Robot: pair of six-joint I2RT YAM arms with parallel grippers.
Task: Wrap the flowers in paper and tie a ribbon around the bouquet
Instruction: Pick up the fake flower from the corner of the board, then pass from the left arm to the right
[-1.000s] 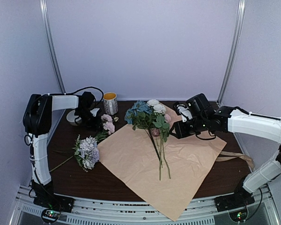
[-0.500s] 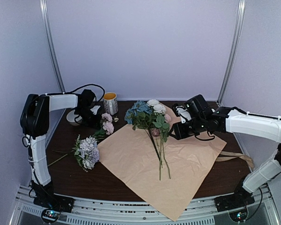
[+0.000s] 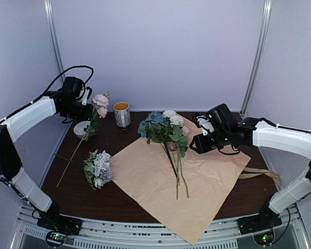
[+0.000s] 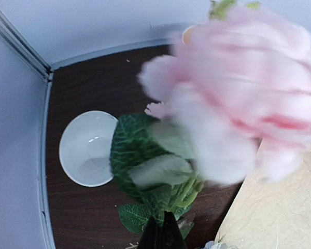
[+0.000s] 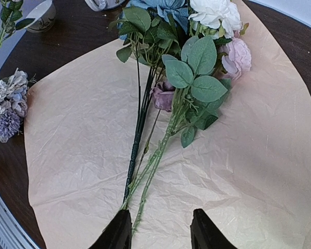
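Now we see the left gripper [image 4: 159, 236] shut tight on the thin stem of a pink flower [image 3: 99, 100], which it holds high over the far left of the tabletop [image 3: 72, 197]. The right gripper [image 5: 160, 228] hangs half open and empty over the paper [image 3: 212, 176], close to the stem ends of the flowers [image 3: 163, 127] that lie on it. We think the long stem can turn or slip in the jaws. Its hanging end can also knock the mug [image 3: 122, 114] on the way, and a careless drop can push the laid flowers askew.
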